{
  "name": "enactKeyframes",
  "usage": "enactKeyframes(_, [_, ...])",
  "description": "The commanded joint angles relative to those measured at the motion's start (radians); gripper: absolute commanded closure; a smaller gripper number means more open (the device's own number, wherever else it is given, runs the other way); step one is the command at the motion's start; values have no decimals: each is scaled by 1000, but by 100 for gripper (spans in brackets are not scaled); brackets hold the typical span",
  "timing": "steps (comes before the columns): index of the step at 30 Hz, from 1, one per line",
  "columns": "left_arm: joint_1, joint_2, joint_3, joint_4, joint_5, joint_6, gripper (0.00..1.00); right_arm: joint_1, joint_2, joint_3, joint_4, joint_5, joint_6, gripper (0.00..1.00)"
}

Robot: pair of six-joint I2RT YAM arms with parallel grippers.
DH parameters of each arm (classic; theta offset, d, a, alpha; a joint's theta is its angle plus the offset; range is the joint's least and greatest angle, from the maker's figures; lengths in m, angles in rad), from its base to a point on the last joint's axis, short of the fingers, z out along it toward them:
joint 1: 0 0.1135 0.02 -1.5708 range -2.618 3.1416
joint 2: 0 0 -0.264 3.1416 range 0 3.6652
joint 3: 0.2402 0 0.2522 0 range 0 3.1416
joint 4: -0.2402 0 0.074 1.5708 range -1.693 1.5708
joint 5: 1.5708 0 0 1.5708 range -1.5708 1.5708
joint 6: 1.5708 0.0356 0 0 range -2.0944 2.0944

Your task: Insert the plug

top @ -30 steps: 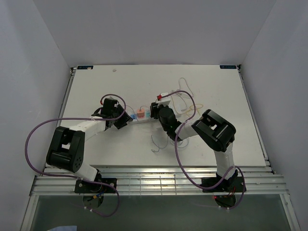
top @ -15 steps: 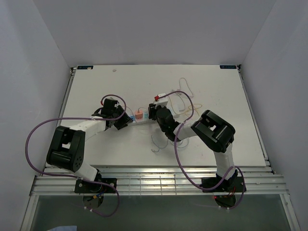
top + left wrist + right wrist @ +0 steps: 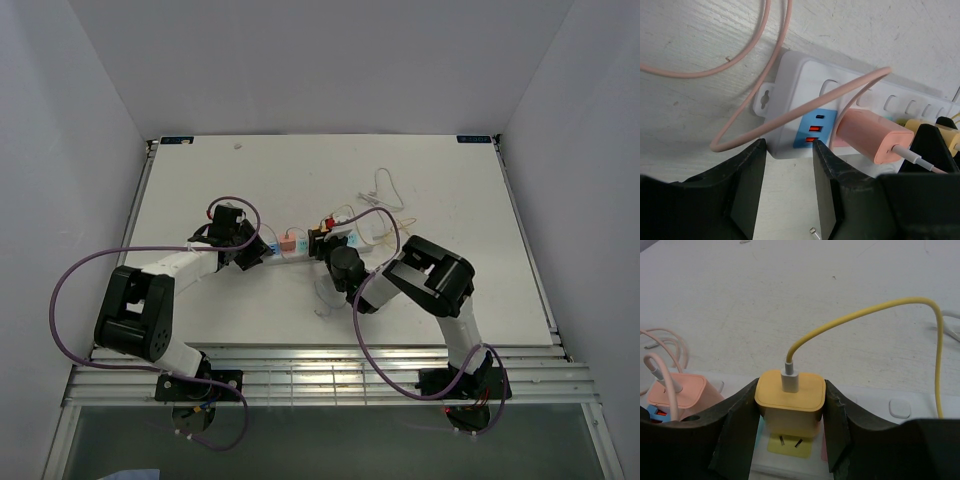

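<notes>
Desk (image 3: 440,190), white. Power strip (image 3: 800,80) is laid left to right across the middle, between the two arms.

Left fingers (image 3: 747,185): seen parted, bare desk showing in the gap. The left gripper (image 3: 788,160) is set at the left end of the strip, tips just beside the blue USB panel (image 3: 816,127). Nothing is clamped between them. Whether the tips touch the strip cannot be told.

Pink charger (image 3: 872,140): seated in the strip just right of the USB panel. A pink cable (image 3: 840,92) is looped over the strip's left end and trails across the desk on the far side.

Right gripper (image 3: 790,405): clenched on the yellow plug (image 3: 790,395), one finger pressed against each side. The plug is held upright over the strip, right of the pink charger, above a yellow-marked socket (image 3: 790,445). Two short dark marks are seen on that yellow patch; prongs or slots cannot be told. Whether the plug is seated cannot be told.

Yellow cable (image 3: 939,365): leaves the plug's top, arches up to the right, then drops toward the strip.
</notes>
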State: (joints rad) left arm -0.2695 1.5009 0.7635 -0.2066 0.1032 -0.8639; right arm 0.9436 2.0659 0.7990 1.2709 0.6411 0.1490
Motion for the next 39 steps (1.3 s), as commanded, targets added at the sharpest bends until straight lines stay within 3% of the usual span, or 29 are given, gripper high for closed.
enactKeyframes(1, [4,-13,0,24,3,-1,48,26,71,-55,15,3,-32,92])
enactKeyframes(10, [3,-13,-24,45,23,-7,53,58,112,-70,33,20,-120,92])
enactKeyframes(13, [4,-4,-29,50,33,-9,54,72,99,-53,-44,22,-115,92])
enactKeyframes(17, [4,-4,-30,58,44,-11,55,81,77,-40,-215,-6,-8,92])
enactKeyframes(31, [4,-28,-39,62,72,-14,55,87,-4,-127,-268,-66,237,92])
enactKeyframes(34, [4,-36,-44,65,73,-14,55,95,5,-109,-287,-64,193,92])
enactKeyframes(39, [4,-36,-58,78,88,-17,55,155,79,19,-429,94,32,92])
